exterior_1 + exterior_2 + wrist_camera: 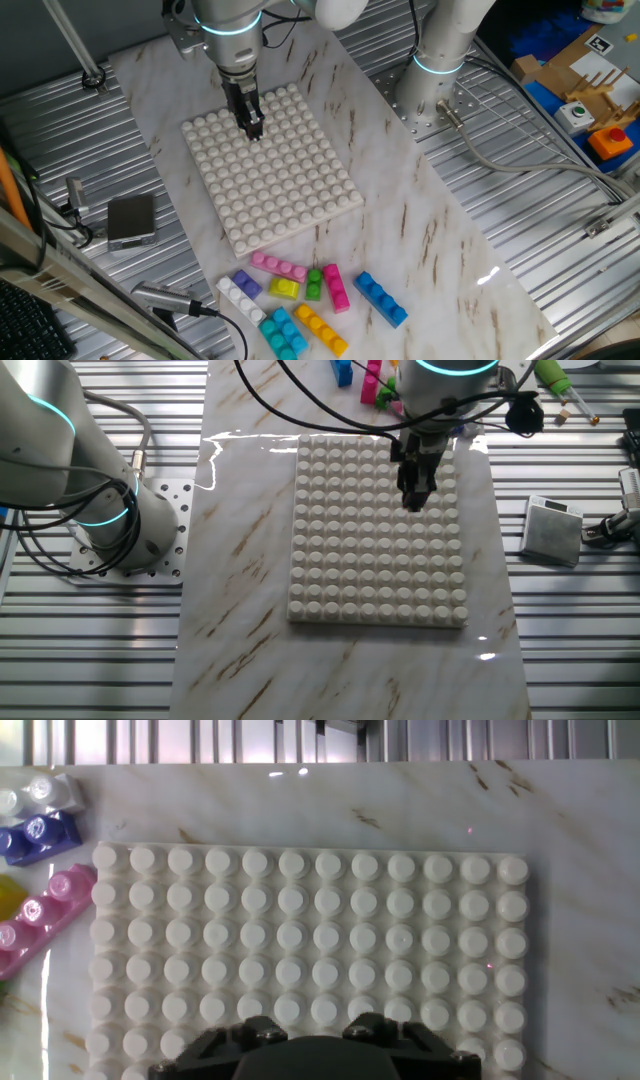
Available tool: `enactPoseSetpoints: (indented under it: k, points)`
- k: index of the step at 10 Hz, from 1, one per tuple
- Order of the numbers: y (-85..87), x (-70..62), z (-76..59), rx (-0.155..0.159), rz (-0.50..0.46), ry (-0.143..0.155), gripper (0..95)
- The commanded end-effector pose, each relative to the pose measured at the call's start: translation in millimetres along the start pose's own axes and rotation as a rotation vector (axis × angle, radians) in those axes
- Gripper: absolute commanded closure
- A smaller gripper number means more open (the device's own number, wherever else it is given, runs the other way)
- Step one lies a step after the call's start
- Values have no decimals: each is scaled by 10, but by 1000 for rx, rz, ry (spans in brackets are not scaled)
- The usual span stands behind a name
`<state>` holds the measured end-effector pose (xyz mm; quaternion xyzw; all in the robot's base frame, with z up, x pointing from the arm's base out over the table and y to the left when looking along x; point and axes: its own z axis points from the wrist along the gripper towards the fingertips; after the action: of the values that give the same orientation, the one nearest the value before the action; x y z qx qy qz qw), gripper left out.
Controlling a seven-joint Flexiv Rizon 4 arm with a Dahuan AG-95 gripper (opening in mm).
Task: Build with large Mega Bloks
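Nine or so bricks: loose cluster on the counter point(470, 250) near the baseplate's short edge, none mounted yet.
Bricks: pink long brick point(278, 266), short purple brick, long white brick, short yellow brick point(284, 289), green brick point(314, 284), magenta brick point(336, 287), blue brick point(381, 298), cyan brick point(283, 332), orange brick point(321, 329). Lying close together, some touching, at mixed angles.
Baseplate: white studded baseplate point(272, 165) flat on the marble counter, all studs bare.
Tool: tool point(254, 128) well above the baseplate's far half, away from the bricks. Holds nothing. Fingers look close together in both fixed views, but fingertips aren't clear; hand view shows only the housing, so can't tell how wide the gap is.
Step in hand (judgement): first pick. Build hasn't started.
How to do it well: travel across the plate to the cluster, clearing the studs. Go for an outer brick first: blue one sits slightly apart with free long sides. Align the fingers across its narrow width, come straight down, grip the side walls below the studs.
Risk: yellow/green/magenta are packed tight; a finger going in there will likely shove the neighbours.
Placement: keep the brick square to the stud grid, press straight down; a tilted brick probably won't seat.
Other: grey box point(131, 219) off the plate's left side, out of the path.
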<state>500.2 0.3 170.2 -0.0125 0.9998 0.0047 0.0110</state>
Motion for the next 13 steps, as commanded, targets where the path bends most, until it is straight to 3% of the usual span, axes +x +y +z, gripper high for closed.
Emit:
enactPoseSetpoints:
  k: [1, 13]
  points:
    - [-3, 2, 2, 1, -4, -4, 950]
    - [-2, 4, -1, 3, -70, -5, 950]
